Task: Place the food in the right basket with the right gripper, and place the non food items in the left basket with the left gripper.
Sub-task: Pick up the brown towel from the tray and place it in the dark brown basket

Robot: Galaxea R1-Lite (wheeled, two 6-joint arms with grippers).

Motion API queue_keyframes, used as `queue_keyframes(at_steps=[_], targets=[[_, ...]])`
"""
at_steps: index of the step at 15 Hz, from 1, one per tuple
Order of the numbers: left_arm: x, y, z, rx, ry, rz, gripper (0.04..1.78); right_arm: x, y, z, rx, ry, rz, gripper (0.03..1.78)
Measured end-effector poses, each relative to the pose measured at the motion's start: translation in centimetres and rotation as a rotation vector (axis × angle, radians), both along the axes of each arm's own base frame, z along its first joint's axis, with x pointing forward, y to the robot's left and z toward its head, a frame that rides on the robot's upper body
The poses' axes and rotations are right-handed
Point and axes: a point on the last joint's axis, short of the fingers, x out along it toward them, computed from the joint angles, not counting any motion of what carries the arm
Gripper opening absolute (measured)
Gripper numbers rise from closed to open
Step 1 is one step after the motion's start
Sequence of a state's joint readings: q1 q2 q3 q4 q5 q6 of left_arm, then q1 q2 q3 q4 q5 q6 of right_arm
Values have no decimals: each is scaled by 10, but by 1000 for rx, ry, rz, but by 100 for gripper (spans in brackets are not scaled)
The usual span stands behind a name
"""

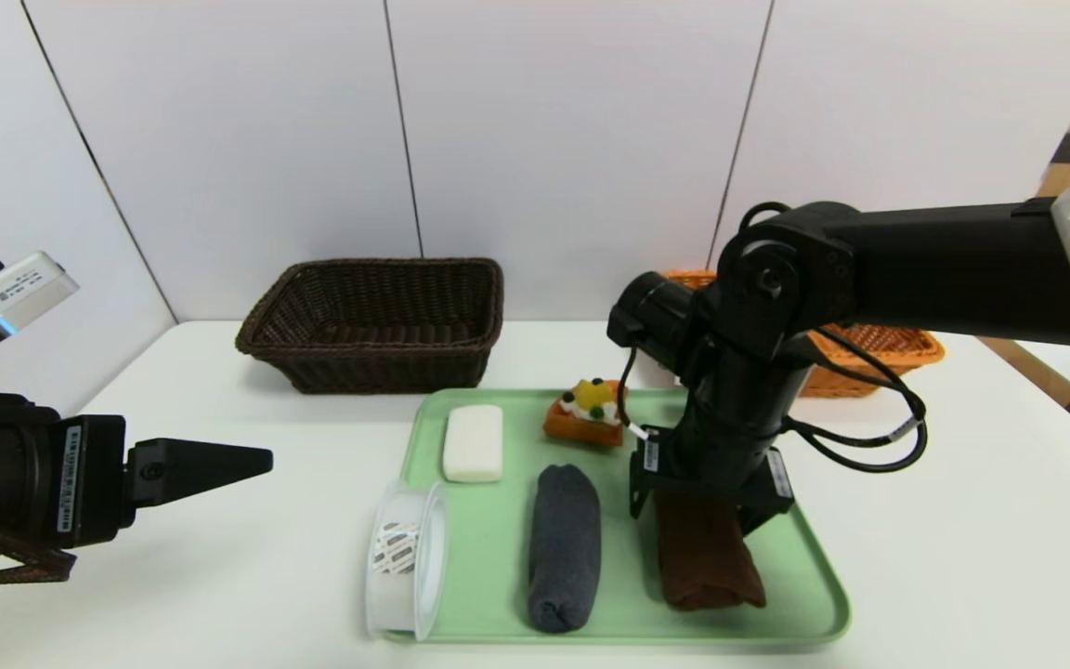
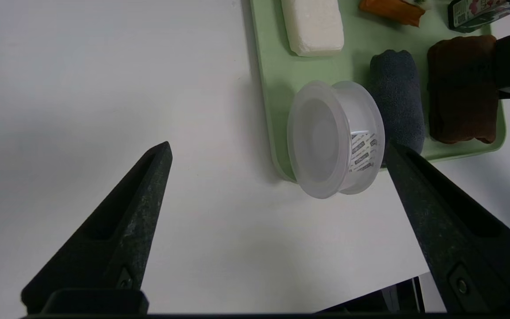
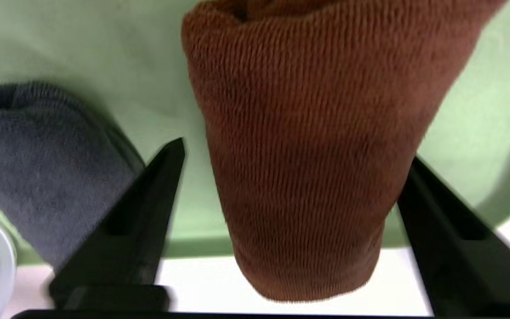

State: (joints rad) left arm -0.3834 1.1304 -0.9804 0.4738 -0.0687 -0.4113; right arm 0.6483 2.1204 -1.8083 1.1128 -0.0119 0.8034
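The food sits at the far end of a pale green plastic tray [image 1: 814, 595]: the orange square toy waffle [image 1: 586, 414] with yellow fruit, white cream and dark berries lies near the middle of that far edge; the small dark box with pink and green print [image 2: 481, 11] shows only in the left wrist view, just beside the waffle and beyond the brown towel, and in the head view the right arm hides it. The non food items share the same tray; the white rounded soap-like bar [image 1: 474, 442] lies at the far left corner; the round clear-and-white plastic tub [image 1: 405, 557] stands on its side over the tray's near left edge; the dark grey rolled towel [image 1: 564, 546] lies lengthwise in the middle; the brown rolled towel [image 1: 707, 557] lies beside it on the right. The right gripper [image 3: 290, 153] is down over the far part of the brown towel; its two black fingers [image 3: 148, 199] straddle the roll, one on each side, with a gap showing on the left side, so the towel is not yet clamped. The left gripper [image 2: 277, 150] hovers over the white table [image 1: 219, 576] left of the tray, spread wide and holding nothing, the tub lying beyond its tips. The dark brown woven wicker basket [image 1: 377, 321] stands on the table behind the tray's left end; the bright orange woven wicker basket [image 1: 879, 358] stands behind the right end, largely hidden by the right arm.
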Motion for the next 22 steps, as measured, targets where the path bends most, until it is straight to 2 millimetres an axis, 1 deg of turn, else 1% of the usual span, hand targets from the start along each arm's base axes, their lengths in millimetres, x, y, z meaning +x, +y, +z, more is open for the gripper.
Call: queue_keyframes(at_steps=[2,4,5,6,7,9,10,11,13,14,15,16,17,19,20,21,22], targets=[[-4,1,-1,3,7,0,169,4,2,-5,2,-6,-3,110],[-6,2,-1,3,7,0,169,6,3,-8,-5,3,-4,88],[-6,3,-1,2,5,0,169,6,3,-8,-4,4,-4,80],[-7,3,0,1,3,0,169,4,4,-7,1,3,-2,65],[-7,3,0,1,2,0,169,3,4,-3,11,-1,-2,41],[-8,3,0,-1,1,0,169,-4,3,8,39,-18,2,41],[-8,3,0,-1,2,0,169,-8,1,18,56,-36,5,41],[-8,3,-1,-1,6,2,169,-16,-1,32,81,-67,13,41],[-9,4,-1,2,12,1,169,-35,-3,67,150,-160,46,41],[-10,4,-1,2,13,1,169,-46,-5,92,206,-238,74,41],[-10,4,-1,2,13,1,169,-55,-7,112,250,-330,110,41],[-10,4,-1,2,14,1,169,-60,-8,129,288,-442,153,41],[-10,4,-2,3,17,1,169,-62,-7,145,335,-569,192,41],[-9,4,-3,4,19,1,169,-56,0,169,446,-795,227,41],[-9,4,-3,4,21,1,169,-48,8,176,499,-902,234,41],[-9,3,-4,6,26,2,169,-36,19,178,534,-993,241,41],[-8,3,-6,8,32,3,169,-21,31,174,553,-1081,253,41]])
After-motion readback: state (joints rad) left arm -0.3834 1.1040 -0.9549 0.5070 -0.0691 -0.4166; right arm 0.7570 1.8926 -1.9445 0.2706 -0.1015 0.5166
